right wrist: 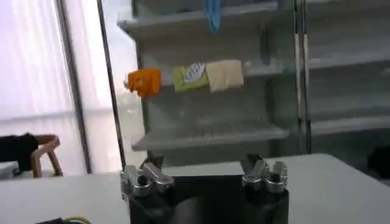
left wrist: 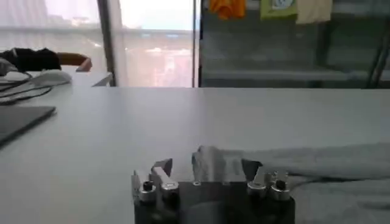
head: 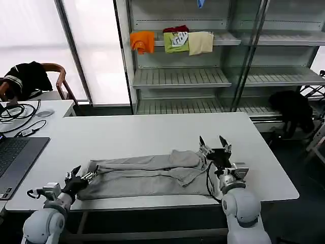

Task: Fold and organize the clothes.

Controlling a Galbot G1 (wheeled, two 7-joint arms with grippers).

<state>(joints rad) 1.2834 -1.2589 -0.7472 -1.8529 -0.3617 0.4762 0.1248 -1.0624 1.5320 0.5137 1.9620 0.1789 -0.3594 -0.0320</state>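
While shirt [head: 147,175] lies between them, left claw [head: 84,176] and right claw [head: 215,145] spread.

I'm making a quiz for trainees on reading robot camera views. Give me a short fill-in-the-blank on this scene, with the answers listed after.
1. The grey shirt lies in a long strip on the white ____.
2. The left gripper sits at the shirt's left end, and the right gripper is raised with its fingers ____.
3. On the shelf behind, between the orange garment and the cream garment, lies a ____ one.

Answers: table; open; green
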